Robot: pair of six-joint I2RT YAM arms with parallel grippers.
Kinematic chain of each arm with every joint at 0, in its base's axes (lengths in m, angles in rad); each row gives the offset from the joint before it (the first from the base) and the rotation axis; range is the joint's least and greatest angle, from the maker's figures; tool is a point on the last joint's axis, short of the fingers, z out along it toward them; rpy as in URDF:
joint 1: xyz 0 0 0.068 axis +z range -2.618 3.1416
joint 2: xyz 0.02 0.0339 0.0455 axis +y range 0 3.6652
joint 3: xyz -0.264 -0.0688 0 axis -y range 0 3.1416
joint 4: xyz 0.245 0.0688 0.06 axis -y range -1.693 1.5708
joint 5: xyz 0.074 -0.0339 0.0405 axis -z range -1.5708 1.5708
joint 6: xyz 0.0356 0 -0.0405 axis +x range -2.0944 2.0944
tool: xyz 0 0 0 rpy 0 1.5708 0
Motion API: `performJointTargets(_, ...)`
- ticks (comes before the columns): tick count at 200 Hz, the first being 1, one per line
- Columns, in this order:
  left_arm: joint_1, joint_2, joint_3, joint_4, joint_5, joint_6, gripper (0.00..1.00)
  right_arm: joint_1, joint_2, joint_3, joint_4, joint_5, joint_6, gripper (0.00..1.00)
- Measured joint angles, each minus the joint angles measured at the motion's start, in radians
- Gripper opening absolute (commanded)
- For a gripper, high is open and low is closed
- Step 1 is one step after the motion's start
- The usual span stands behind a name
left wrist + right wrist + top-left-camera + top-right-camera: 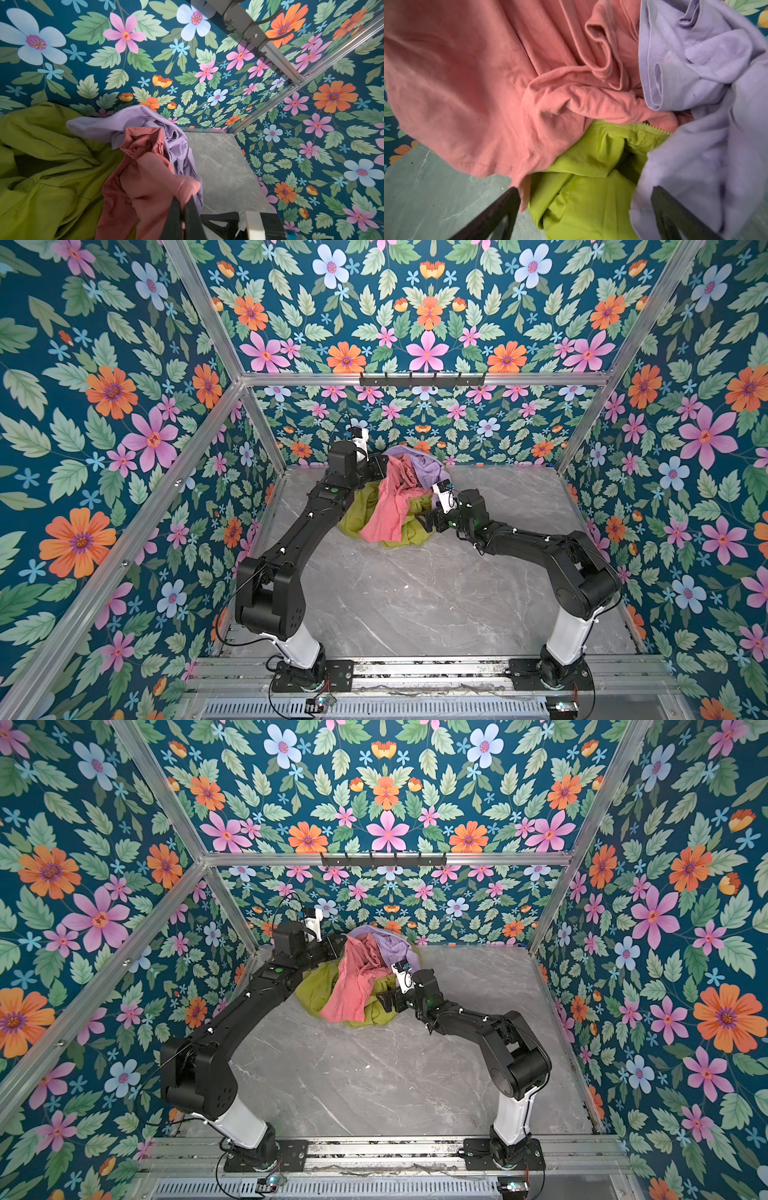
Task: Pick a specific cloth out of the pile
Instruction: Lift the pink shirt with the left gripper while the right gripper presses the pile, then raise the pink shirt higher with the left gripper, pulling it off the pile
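The pile [357, 512] lies at the back middle of the table, with an olive-green cloth underneath and a lilac cloth [419, 466] on top at the rear. The salmon-pink cloth [390, 506] drapes down from the pile's top toward the front. My left gripper [182, 204] is shut on a fold of this cloth and holds it up at the pile's rear left [384, 466]. My right gripper [584, 193] stands open at the pile's right edge [426, 519], low over the green cloth [583, 187]. One of its fingers lies beside the pink hem and the other against the lilac cloth [695, 83].
The grey marble table [415, 593] stretches in front of the pile. Floral walls and aluminium posts close in the back and both sides. A black hook rail [422, 379] runs along the back bar. Both arm bases sit at the front edge.
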Motion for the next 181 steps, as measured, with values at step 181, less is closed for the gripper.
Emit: performJointTargets(181, 0.003, -0.169, -0.142, 0.316, -0.007, 0.365, 0.0, 0.005, -0.055, -0.071, 0.156, -0.014, -0.141, 0.99)
